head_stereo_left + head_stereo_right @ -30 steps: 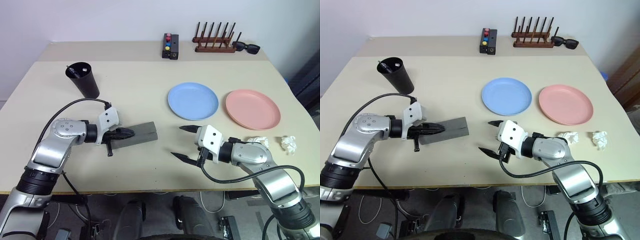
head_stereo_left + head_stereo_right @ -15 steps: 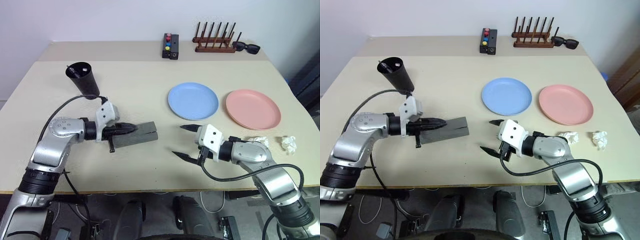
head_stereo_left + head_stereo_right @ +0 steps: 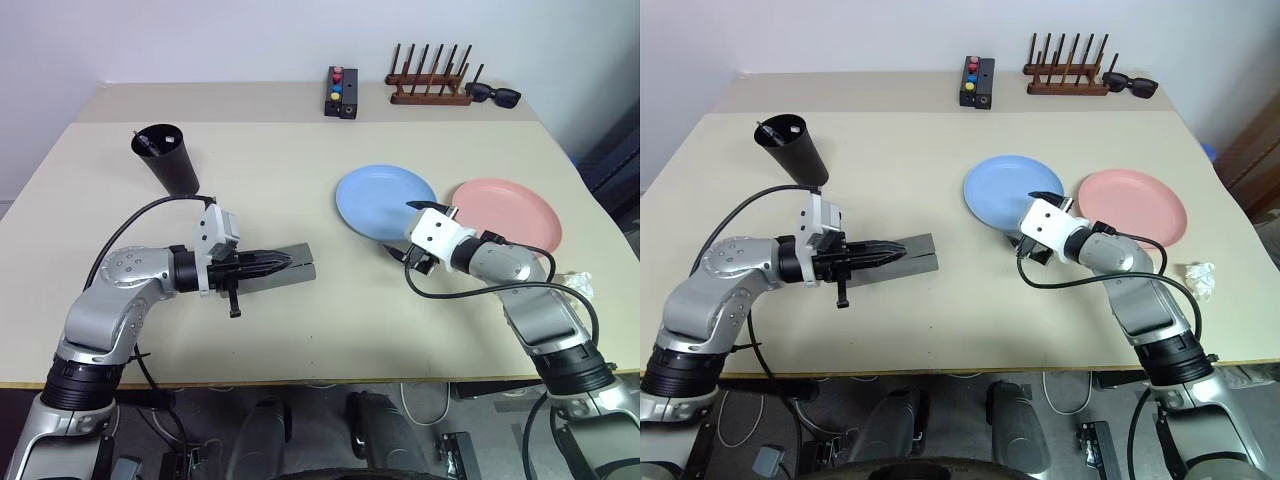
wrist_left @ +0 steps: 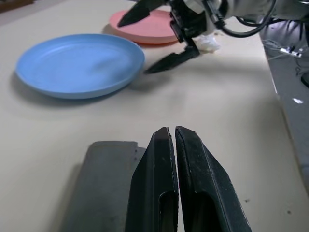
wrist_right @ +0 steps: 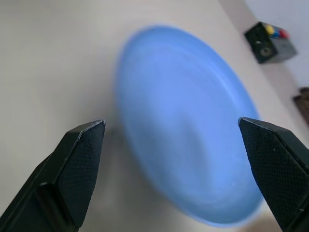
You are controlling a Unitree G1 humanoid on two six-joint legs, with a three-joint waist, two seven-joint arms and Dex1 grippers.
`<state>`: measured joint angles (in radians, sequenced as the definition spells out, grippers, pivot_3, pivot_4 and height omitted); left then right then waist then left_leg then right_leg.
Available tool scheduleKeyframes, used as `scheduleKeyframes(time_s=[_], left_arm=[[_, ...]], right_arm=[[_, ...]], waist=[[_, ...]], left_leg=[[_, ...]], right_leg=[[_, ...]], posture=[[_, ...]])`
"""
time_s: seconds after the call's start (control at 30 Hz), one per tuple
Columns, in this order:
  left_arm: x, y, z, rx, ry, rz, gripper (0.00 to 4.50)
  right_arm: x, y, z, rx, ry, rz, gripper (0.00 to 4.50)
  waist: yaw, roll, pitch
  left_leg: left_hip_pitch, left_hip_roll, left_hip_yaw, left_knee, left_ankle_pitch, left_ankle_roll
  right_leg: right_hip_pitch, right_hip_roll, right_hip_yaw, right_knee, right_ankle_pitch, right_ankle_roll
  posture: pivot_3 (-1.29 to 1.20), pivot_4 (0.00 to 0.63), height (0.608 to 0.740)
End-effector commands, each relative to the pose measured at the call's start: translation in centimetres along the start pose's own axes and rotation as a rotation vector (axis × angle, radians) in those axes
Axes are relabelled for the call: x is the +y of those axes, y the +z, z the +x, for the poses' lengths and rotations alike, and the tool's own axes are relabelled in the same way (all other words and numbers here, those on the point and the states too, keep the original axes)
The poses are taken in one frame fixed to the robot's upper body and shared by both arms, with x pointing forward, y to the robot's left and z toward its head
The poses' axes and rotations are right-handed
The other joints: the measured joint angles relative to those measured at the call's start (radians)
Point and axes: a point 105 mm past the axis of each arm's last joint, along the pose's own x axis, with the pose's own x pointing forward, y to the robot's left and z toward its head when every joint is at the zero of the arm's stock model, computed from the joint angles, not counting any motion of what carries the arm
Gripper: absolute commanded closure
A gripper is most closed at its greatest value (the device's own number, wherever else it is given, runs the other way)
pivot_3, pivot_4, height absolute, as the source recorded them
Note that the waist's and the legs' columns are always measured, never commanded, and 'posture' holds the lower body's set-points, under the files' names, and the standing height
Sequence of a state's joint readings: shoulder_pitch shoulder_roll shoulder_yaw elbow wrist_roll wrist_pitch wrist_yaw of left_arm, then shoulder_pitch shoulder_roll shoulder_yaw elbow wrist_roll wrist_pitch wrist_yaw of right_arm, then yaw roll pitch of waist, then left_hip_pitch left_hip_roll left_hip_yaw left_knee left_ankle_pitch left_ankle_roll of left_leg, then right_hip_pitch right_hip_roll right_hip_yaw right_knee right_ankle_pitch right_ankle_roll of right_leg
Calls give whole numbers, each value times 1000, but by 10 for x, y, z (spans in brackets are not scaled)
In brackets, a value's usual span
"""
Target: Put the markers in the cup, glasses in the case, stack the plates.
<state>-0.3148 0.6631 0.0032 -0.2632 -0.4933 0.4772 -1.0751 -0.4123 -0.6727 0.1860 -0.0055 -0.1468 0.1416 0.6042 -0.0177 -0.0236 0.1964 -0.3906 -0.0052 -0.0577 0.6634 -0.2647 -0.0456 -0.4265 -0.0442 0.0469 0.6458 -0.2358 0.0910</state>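
Smooth plastic blue plate [image 3: 386,201] and pink plate [image 3: 506,217]; matt grey case [image 3: 285,268]; matt black cup [image 3: 166,158]; wooden rack [image 3: 430,84].

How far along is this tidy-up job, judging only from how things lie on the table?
Looks done: a marker pokes out of the black cup, and the grey case lies shut, its contents hidden. In hand: the open right gripper faces the blue plate; the left gripper, shut, hangs over the case. Left: the blue plate and pink plate lie side by side, unstacked.
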Motion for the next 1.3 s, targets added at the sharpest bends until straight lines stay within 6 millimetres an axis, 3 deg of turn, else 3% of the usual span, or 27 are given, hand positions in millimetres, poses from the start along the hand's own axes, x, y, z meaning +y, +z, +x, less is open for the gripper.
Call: scheduleKeyframes(time_s=[0.03, 0.27, 0.47, 0.7, 0.8, 1.03, 1.17, 1.3], left_arm=[[-10, 6, 5, -25, -7, 16, 4367], [-19, 10, 15, -57, -15, -3, 4367], [-18, 10, 22, -65, -29, -9, 4367], [-18, 7, 22, -73, -29, -7, 4367], [-19, 5, 21, -73, -26, -6, 4409], [-19, 5, 20, -80, -17, -3, 4409], [-16, 6, 20, -89, 6, 5, 4409], [-9, 9, 19, -109, 48, 16, 4409]], right_arm=[[-20, -3, -10, 11, -28, -46, 0], [-41, -39, -44, 142, -60, -77, 0], [-44, -59, -46, 215, -75, -111, 0], [-43, -81, -43, 303, -131, 25, 0], [-45, -88, -42, 341, -161, 53, 815], [-50, -92, -42, 381, -205, 71, 4312], [-59, -86, -47, 387, -257, 46, 4412], [-70, -67, -50, 336, -300, -36, 4412]], waist=[[0, 0, 0], [3, 0, 0], [-5, 1, 0], [-3, 1, 0], [-2, 1, 0], [0, 1, 0], [-1, 1, 0], [-2, 2, 0]], left_leg=[[0, 0, 0, 0, 0, 0], [0, 0, 0, 0, 0, 0], [1, 0, 1, 0, 0, 0], [1, 0, 1, 0, 0, 0], [1, 0, 1, 0, 0, 0], [1, -1, 1, 0, 0, 0], [1, -1, 1, 0, 0, 0], [1, -1, 1, 0, 0, 0]], right_leg=[[0, 0, 0, 0, 0, 0], [0, 0, 0, 0, 0, 0], [0, 1, 1, 0, 0, -1], [0, 0, 2, 0, 0, -1], [1, 0, 2, 0, 0, -1], [1, 0, 2, 0, 0, -1], [1, 0, 2, 0, 0, -1], [1, 0, 2, 0, 0, -1]], posture=[[0, 150, 735], [0, 150, 735], [0, 150, 735], [0, 150, 735], [0, 150, 735], [0, 150, 735], [0, 150, 735], [0, 150, 735]])
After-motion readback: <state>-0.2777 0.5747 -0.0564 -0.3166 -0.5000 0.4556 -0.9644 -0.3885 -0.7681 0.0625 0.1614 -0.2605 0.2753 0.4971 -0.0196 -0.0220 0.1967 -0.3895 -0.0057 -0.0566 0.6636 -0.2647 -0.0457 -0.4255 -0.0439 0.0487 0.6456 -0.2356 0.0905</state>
